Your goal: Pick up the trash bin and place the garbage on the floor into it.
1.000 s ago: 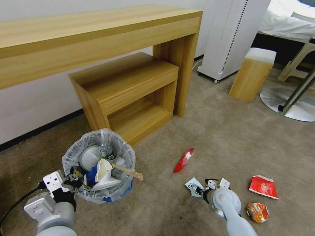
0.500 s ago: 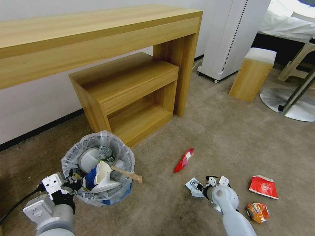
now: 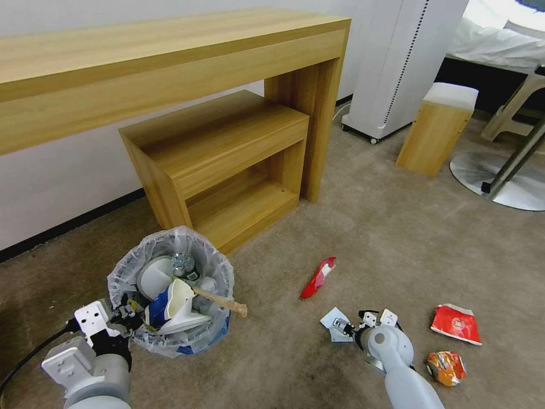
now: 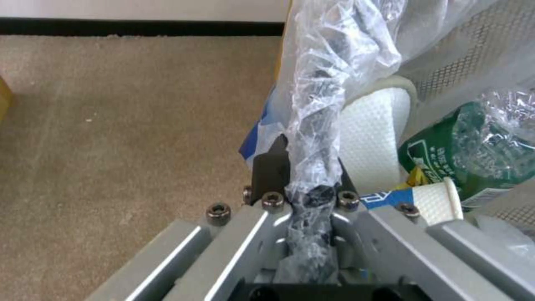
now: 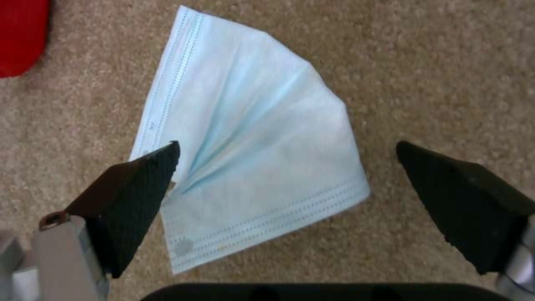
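The right tool [image 5: 287,167] hangs low over the floor [image 3: 363,238], its two black fingers [image 5: 139,196] spread wide apart. Between them lies a pale blue face mask [image 5: 250,167], flat on the beige carpet; one fingertip overlaps the mask's edge, the other stands clear of it over bare carpet. In the head view this tool [image 3: 347,328] is in the lower middle, right at the mask [image 3: 334,319].

The left tool [image 4: 312,200] is clenched on the rim of the trash bin [image 3: 170,289], with the crinkly clear plastic liner [image 4: 320,104] bunched between its fingers. In the head view it [image 3: 126,315] is at the near left side of the bin, in the lower left.

The bin is round, blue at the base, and its bag overhangs the rim. Inside it are a white slipper [image 3: 156,275], a crushed bottle with a green label [image 4: 474,154], a blue and white carton [image 3: 170,301] and a wooden stick [image 3: 221,300] that pokes out over the rim toward the right.

Other litter lies on the floor. A long red packet [image 3: 318,277] lies just beyond the mask. A flat red packet [image 3: 456,324] lies well to the right of the right tool, and a crumpled orange packet [image 3: 446,367] lies near it, closer to the robot.

Behind the bin stands a low wooden shelf unit [image 3: 221,153] tucked under a long wooden desk [image 3: 159,62] against the wall.
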Robot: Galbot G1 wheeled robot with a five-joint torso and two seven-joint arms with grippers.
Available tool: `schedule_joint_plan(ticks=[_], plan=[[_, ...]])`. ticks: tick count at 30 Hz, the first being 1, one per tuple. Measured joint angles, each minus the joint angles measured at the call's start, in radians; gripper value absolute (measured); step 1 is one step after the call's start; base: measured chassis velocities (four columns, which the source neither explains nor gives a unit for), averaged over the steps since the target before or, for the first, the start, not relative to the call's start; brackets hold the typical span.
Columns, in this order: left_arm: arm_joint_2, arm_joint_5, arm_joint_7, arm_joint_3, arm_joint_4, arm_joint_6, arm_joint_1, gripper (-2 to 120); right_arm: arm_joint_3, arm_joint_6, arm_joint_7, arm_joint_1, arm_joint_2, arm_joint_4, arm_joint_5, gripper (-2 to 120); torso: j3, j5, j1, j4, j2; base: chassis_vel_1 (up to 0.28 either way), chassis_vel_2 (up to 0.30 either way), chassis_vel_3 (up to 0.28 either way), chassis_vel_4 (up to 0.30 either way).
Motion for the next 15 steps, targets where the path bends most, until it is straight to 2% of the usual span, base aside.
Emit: schedule_joint_plan(ticks=[2, 3, 4, 7, 8, 11, 12, 15], plan=[[-0.001, 0.0, 0.0, 0.0, 0.0, 0.0, 0.0, 1, -0.001, 0.001, -0.002, 0.003, 0.0, -0.003, -0.003, 98, 0.0, 0.0, 0.0, 0.0, 0.0, 0.0, 0.0, 0.0, 0.0], [-0.002, 0.0, 0.0, 0.0, 0.0, 0.0, 0.0, 1, -0.003, 0.001, -0.005, 0.005, 0.0, -0.006, -0.008, 89, 0.0, 0.0, 0.0, 0.0, 0.0, 0.0, 0.0, 0.0, 0.0], [-0.002, 0.0, 0.0, 0.0, 0.0, 0.0, 0.0, 1, -0.003, 0.001, -0.005, 0.005, 0.0, -0.006, -0.008, 89, 0.0, 0.0, 0.0, 0.0, 0.0, 0.0, 0.0, 0.0, 0.0], [-0.003, 0.0, -0.001, 0.002, 0.0, 0.0, 0.001, 1, -0.009, 0.003, -0.014, 0.009, -0.003, -0.014, -0.025, 76, 0.0, -0.0004, 0.0, -0.0001, 0.0, 0.0, 0.0, 0.0, 0.0], [-0.003, 0.0, -0.001, 0.002, 0.0, 0.0, 0.001, 1, -0.009, 0.003, -0.014, 0.009, -0.003, -0.014, -0.025, 76, 0.0, -0.0004, 0.0, -0.0001, 0.0, 0.0, 0.0, 0.0, 0.0], [-0.004, 0.001, -0.001, 0.002, 0.0, 0.0, 0.001, 1, -0.012, 0.005, -0.019, 0.01, -0.005, -0.017, -0.038, 61, 0.0, -0.0005, 0.0, -0.0002, 0.0, 0.0, 0.0, 0.0, 0.0], [-0.004, 0.001, -0.001, 0.002, 0.0, 0.0, 0.001, 1, -0.012, 0.005, -0.019, 0.01, -0.005, -0.017, -0.038, 61, 0.0, -0.0005, 0.0, -0.0002, 0.0, 0.0, 0.0, 0.0, 0.0], [-0.004, 0.002, -0.002, 0.002, 0.0, 0.0, 0.003, 1, -0.013, 0.006, -0.02, 0.011, -0.008, -0.02, -0.044, 48, 0.0, -0.001, 0.0, -0.0006, 0.0, 0.0, 0.0, 0.0, 0.0]])
